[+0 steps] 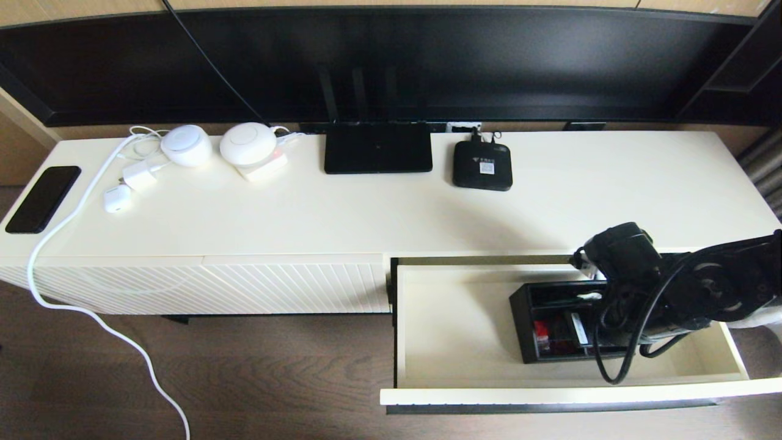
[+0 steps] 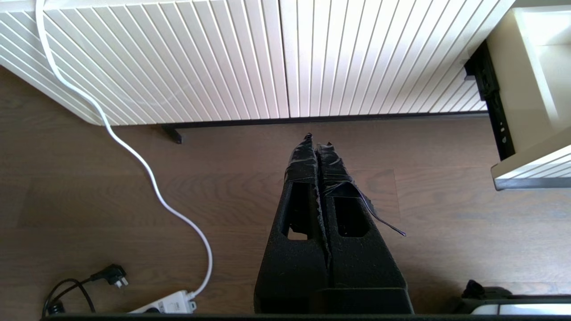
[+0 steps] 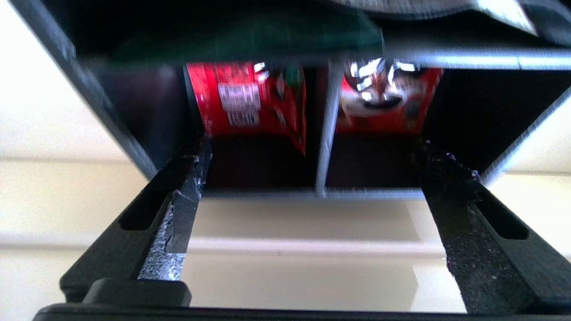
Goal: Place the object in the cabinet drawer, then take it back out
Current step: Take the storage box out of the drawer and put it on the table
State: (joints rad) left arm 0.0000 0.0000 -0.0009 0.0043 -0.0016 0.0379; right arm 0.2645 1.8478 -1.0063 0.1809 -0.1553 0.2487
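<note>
The cabinet drawer (image 1: 550, 394) stands pulled out at the right, its cream floor (image 3: 303, 267) showing. The black organiser box (image 1: 553, 299) lies inside it toward the right, with red packets (image 3: 250, 98) in its two square compartments and a green packet (image 3: 250, 40) beyond. My right arm (image 1: 672, 287) reaches down over the box and hides its right part. My right gripper (image 3: 314, 149) is open wide, one fingertip (image 3: 200, 151) at each square compartment, with the near wall and divider between them. My left gripper (image 2: 316, 140) hangs shut and empty over the floor in front of the cabinet.
On the cabinet top sit a flat black router (image 1: 377, 146), a small black device (image 1: 482, 165), two white round devices (image 1: 186, 145), a charger and a phone (image 1: 43, 198). A white cable (image 1: 91, 311) trails to a power strip (image 2: 165, 305) on the floor. A closed ribbed panel (image 1: 244, 287) is left of the drawer.
</note>
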